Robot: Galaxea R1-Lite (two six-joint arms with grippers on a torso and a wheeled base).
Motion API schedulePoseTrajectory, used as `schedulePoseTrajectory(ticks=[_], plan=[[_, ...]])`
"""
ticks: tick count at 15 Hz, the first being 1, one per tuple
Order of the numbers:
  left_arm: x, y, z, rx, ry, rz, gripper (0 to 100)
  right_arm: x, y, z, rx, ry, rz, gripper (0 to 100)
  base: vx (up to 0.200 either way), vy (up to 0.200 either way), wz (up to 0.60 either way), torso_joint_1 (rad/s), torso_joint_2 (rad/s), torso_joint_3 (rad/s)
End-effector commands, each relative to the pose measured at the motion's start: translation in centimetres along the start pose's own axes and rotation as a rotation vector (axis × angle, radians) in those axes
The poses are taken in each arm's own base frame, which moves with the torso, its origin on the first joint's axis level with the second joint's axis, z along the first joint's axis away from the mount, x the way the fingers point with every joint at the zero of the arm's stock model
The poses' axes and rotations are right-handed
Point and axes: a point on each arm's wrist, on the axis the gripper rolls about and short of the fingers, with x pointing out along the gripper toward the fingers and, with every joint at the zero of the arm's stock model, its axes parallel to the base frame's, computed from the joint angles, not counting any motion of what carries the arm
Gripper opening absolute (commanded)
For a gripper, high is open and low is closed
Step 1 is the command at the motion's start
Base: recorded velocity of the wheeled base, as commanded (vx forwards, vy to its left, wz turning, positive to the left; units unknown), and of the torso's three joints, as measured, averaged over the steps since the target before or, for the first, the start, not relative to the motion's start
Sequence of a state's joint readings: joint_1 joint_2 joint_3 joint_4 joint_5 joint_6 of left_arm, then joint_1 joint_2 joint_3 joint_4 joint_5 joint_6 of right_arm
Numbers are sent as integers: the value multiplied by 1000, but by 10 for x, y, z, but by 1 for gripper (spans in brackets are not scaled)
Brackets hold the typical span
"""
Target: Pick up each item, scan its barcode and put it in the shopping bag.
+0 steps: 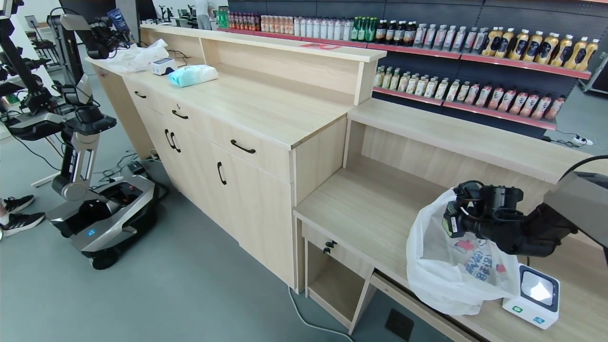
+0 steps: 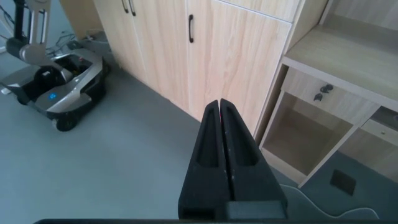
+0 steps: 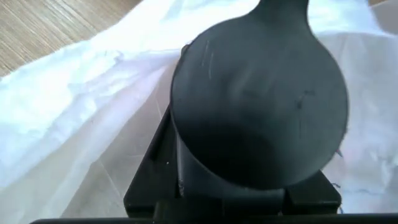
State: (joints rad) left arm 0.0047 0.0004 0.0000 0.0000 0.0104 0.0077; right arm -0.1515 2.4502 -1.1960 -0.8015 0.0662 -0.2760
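The right hand (image 1: 457,214) grips a dark round container (image 3: 258,106) at the mouth of the shopping bag (image 1: 441,280) on the bench (image 1: 365,209). The left hand (image 2: 220,118) hangs over the floor, fingers pressed together, empty.

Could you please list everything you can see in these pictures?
shopping bag: one, white with printing, on the low desk, under the right gripper
black round item: one, black, held above the bag
scanner: one, white, on the desk beside the bag
low desk: one, light wood
tall counter: one, light wood, bearing a second white bag, a second white scanner and a pale green packet
bottles: many, mixed colours, on wall shelves behind
other robot: one, grey and black, on the floor by the counter
left gripper: black, jaws shut, empty, over the floor
right gripper: black, over the bag, holding the black round item
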Motion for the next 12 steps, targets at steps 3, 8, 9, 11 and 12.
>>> schedulePoseTrajectory(ticks=[3,8,9,11,12], plan=[[0,0,0,0,0,2,0,10,1,-13,4,23,3,0,0,0,0,0,0,0],[0,0,0,0,0,0,0,21,1,-26,25,36,17,0,0,0,0,0,0,0],[0,0,0,0,0,0,0,21,1,-26,25,36,17,0,0,0,0,0,0,0],[0,0,0,0,0,0,0,21,2,-29,30,37,26,0,0,0,0,0,0,0],[0,0,0,0,0,2,0,21,3,-29,29,33,28,100,0,0,0,0,0,0]])
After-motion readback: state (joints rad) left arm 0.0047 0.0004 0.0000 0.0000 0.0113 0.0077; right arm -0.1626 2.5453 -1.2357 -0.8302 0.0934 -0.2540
